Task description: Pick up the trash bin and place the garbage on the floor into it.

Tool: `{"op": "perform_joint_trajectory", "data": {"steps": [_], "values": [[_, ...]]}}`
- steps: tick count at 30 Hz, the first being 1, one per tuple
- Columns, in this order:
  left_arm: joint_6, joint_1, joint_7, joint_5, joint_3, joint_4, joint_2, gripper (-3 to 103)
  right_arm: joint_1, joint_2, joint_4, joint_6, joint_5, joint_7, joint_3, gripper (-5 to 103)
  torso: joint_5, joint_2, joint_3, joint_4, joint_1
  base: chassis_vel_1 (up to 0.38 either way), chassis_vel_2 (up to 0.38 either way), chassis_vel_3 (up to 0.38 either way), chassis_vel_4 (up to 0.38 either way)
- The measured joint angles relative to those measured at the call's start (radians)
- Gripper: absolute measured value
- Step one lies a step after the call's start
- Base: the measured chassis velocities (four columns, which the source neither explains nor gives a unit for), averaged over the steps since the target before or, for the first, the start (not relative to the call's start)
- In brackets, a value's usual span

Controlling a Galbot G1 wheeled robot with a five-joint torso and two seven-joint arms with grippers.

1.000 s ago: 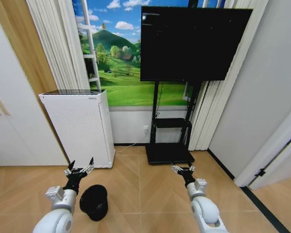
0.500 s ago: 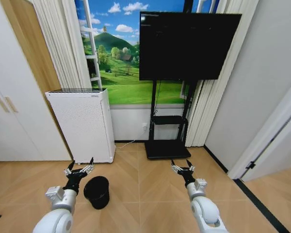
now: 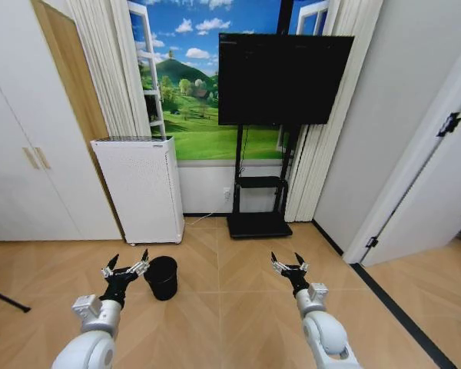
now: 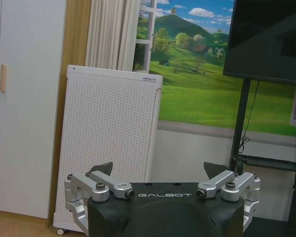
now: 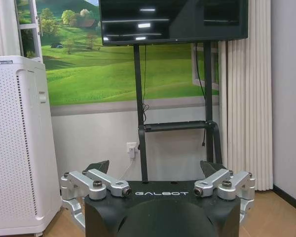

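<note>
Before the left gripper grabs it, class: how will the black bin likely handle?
The trash bin looks like small, smooth plastic, so probably light, rigid and a bit slippery. Standing upright, narrower at its base, it might tip if the open left gripper nudges it.
</note>
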Motion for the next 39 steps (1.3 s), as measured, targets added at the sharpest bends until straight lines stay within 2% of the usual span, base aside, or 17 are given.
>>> {"op": "perform_joint_trajectory", "data": {"steps": [23,27,39], "values": [[0.0,0.0,0.0,0.0,0.0,0.0,0.0,100,0.0,0.0,0.0,0.0,0.0,0.0,0.0,100,0.0,0.0,-0.001,0.0001,-0.001,0.249,-0.255,-0.255,0.25],[0.0,0.0,0.0,0.0,0.0,0.0,0.0,100,0.0,0.0,0.0,0.0,0.0,0.0,0.0,100,0.0003,0.0,0.0,-0.0005,-0.001,0.027,-0.034,-0.09,0.049],[0.0,0.0,0.0,0.0,0.0,0.0,0.0,100,0.0,0.0,0.0,0.0,0.0,0.0,0.0,100,-0.0002,-0.001,0.0,0.0,0.0,-0.037,0.024,0.031,-0.027]]}}
